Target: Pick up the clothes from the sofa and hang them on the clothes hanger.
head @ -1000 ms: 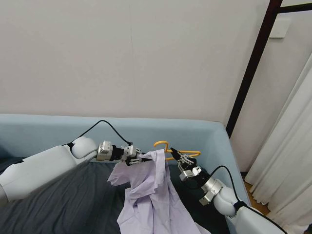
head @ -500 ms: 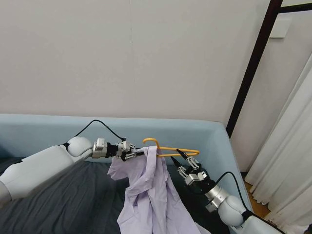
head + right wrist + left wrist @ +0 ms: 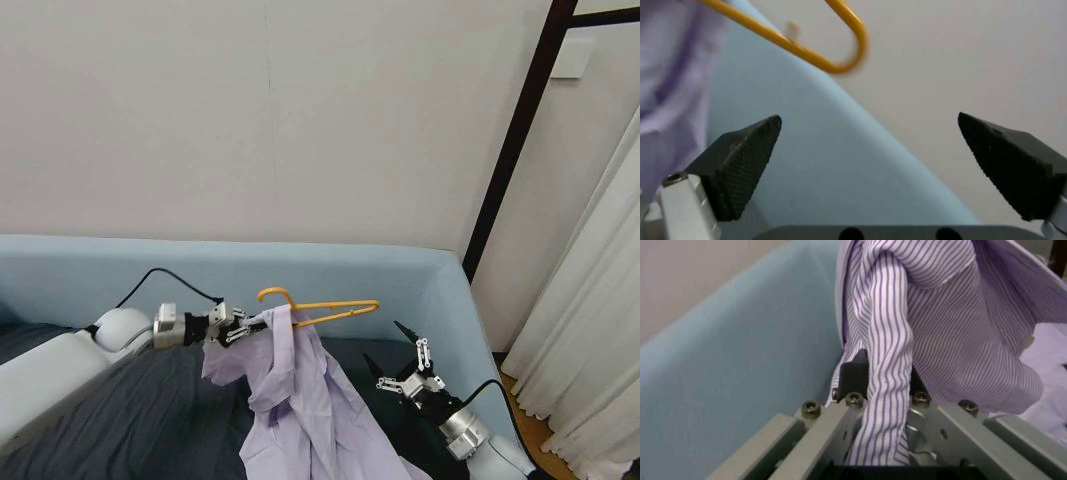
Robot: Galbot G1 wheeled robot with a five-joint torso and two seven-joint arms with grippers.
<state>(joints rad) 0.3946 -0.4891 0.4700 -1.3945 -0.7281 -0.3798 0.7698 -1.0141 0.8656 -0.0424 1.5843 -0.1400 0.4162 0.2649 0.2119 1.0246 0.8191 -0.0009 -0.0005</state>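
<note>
A lilac striped shirt [image 3: 305,405] hangs from a yellow hanger [image 3: 320,305] above the sofa, its lower part trailing onto the seat. My left gripper [image 3: 240,327] is shut on the shirt's fabric by the hanger's hook end; in the left wrist view the striped cloth [image 3: 890,370] runs between its jaws. My right gripper [image 3: 400,365] is open, low at the right, below and apart from the hanger's free end. The right wrist view shows its fingertips [image 3: 740,162] spread wide, with the yellow hanger [image 3: 810,42] beyond them.
The light blue sofa back [image 3: 100,270] runs across the view, with a dark grey seat cover [image 3: 130,420] below. A dark vertical post [image 3: 515,140] stands at the right, with white curtains [image 3: 590,330] beside it. A plain wall [image 3: 250,110] is behind.
My right gripper let go of the hanger, opened and dropped down to the right. My left gripper carried shirt and hanger to the left.
</note>
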